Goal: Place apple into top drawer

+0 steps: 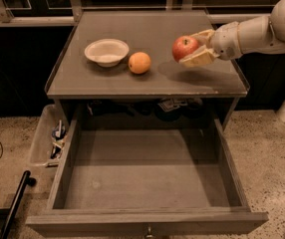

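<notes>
The red apple (184, 48) is held between the fingers of my gripper (192, 49), lifted a little above the right part of the cabinet top (147, 81); its shadow falls on the surface below. The white arm comes in from the right. The top drawer (147, 183) is pulled wide open below the cabinet top and its flat bottom is bare. A small metal knob (148, 230) shows on its front.
A white bowl (106, 51) and an orange fruit (139, 62) sit on the left half of the cabinet top. A clear plastic bin of clutter (50, 141) stands on the floor left of the drawer. A black bar (15, 203) lies at lower left.
</notes>
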Controlling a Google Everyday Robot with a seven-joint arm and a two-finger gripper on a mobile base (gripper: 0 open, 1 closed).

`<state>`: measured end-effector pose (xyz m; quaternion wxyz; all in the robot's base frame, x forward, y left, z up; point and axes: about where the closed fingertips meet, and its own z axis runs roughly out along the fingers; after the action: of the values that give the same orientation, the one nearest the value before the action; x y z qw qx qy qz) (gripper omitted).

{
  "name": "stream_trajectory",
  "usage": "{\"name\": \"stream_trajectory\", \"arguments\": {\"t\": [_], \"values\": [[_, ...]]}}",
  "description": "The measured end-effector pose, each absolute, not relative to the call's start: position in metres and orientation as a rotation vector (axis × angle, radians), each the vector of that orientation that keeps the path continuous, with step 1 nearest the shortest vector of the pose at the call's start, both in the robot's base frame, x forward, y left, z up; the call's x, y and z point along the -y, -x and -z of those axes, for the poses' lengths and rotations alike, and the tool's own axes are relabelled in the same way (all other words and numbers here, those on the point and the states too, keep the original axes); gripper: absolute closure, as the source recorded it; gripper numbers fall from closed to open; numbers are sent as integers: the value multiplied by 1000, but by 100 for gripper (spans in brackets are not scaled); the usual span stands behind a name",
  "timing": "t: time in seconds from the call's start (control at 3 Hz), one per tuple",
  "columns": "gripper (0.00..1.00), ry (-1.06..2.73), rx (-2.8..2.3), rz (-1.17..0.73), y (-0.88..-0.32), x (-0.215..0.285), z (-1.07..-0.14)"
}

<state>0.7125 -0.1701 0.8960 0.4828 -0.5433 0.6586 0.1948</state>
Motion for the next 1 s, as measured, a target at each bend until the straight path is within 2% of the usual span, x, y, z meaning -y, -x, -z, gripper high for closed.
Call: {"name": "stream_trajectory", "arguments": {"t": [1.0], "values": [[100, 1443, -1574, -393, -580, 170, -907]]}}
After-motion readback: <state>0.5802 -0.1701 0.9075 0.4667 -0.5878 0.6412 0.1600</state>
